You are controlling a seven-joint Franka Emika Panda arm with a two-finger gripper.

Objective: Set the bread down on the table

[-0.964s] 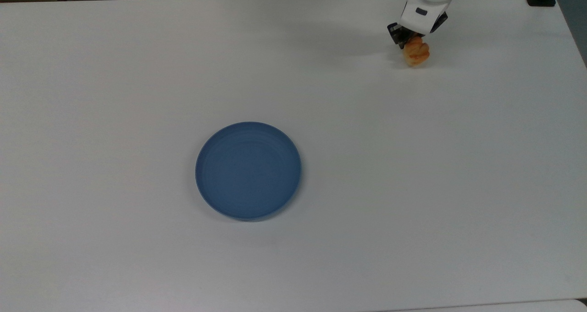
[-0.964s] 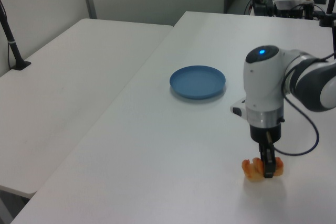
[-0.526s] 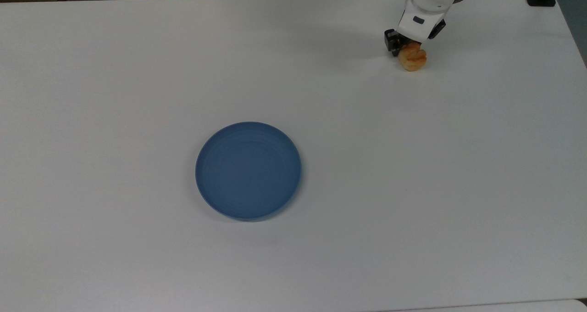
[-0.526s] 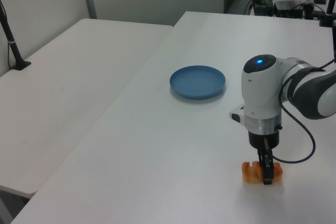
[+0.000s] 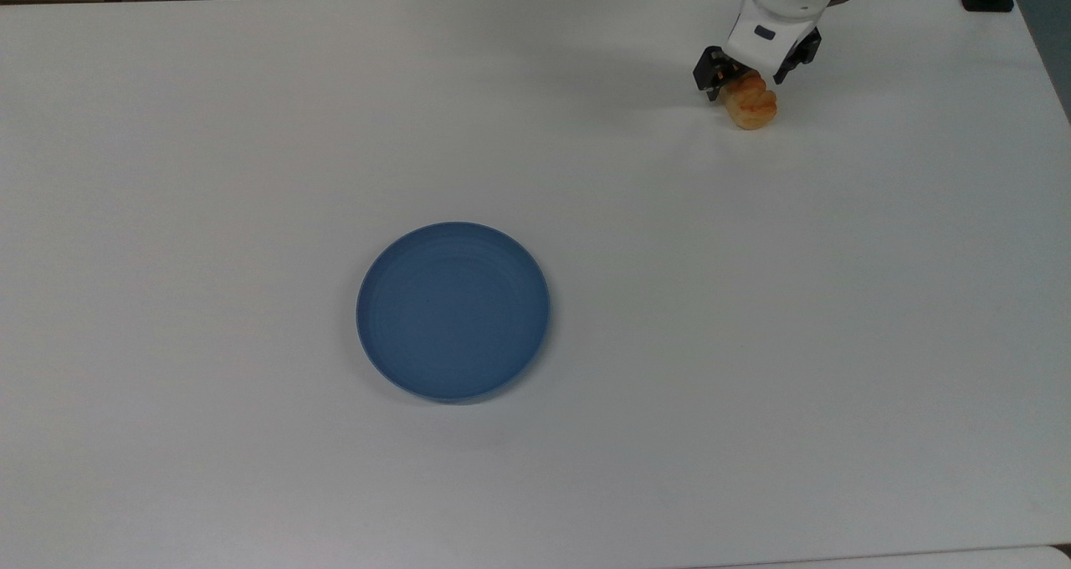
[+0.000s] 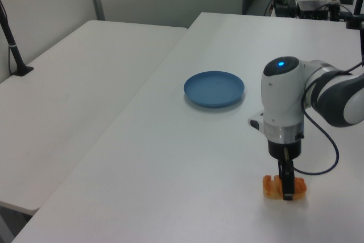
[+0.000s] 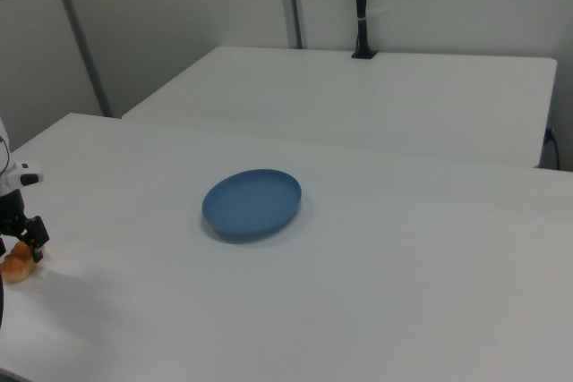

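White desk (image 5: 251, 134) carries the bread roll (image 5: 750, 105) at the top view's upper right, far from the blue plate (image 5: 453, 310), and I see my jaws spread on both sides of it, so lifting straight up should clear it.

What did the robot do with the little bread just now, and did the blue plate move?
The pincer lowered the bread onto the table and has spread its fingers, letting the bread go. The bread shifted slightly toward the top view's bottom-left as it settled. The blue plate stayed where it was, with nothing on it.
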